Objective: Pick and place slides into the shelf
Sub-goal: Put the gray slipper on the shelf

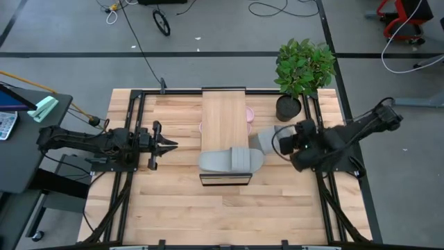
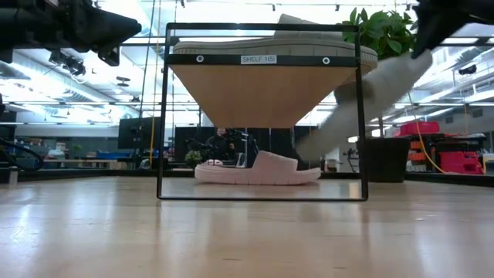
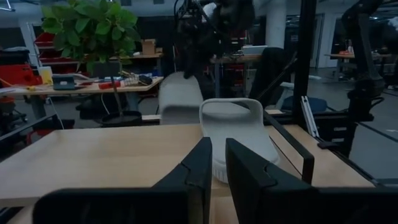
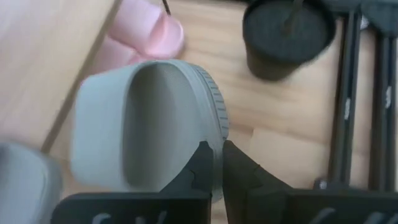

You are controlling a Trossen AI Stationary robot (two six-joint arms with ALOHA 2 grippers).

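The right gripper (image 1: 277, 144) hangs in the air just off the shelf's (image 1: 223, 111) right side, jaws pinched on the sole edge of a grey slide (image 4: 149, 127), which dangles tilted beside the rack, clear of the worktop (image 1: 180, 201). The other grey slide (image 1: 231, 161) already lies across the near end of the shelf's plank top, its ends poking past both edges. Down below, a pink slide (image 2: 258, 168) sits on the worktop under the shelf. The left gripper (image 1: 170, 145) hovers to the left of the shelf, well apart from it, jaws drawn narrow with nothing between them. A potted plant (image 1: 302, 69) stands at the far right corner.
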